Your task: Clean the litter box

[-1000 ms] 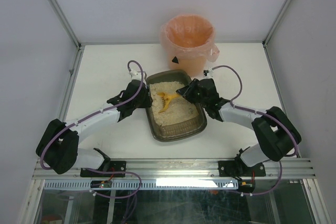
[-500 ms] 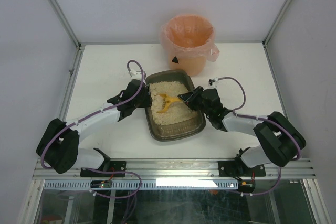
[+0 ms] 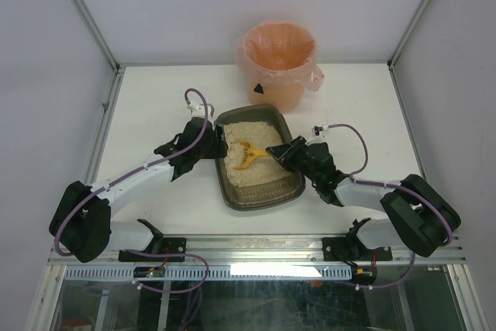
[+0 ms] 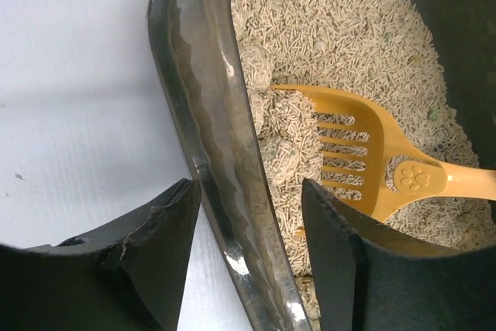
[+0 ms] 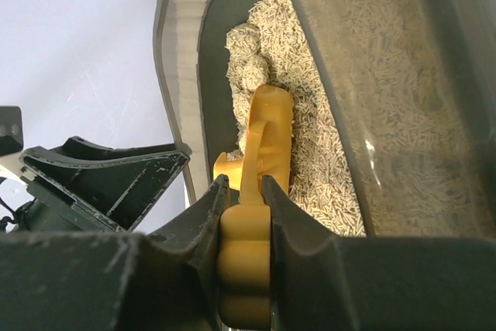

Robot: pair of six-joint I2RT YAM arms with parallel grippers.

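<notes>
While the right pincer (image 3: 279, 153) is pressed together on the handle of a yellow scoop (image 3: 246, 154), the left pincer (image 3: 219, 147) stands spread astride the left wall of the litter box (image 3: 260, 201). One of its fingers is over the white table (image 3: 155, 106) outside and the other is over the litter (image 3: 252, 131) inside. In the left wrist view a strip of table shows between the outer finger (image 4: 155, 253) and the rim, so the wall is not clamped. The box lies between the two pincers, its long side running away from the arm bases. The scoop's slotted head lies just ahead of the right pincer, low in the litter and close to the left pincer's inner finger, with pale clumps (image 4: 287, 137) resting in it. Beyond both pincers, past the box's far end, stands a round bin (image 3: 277, 56) with a pink liner.
</notes>
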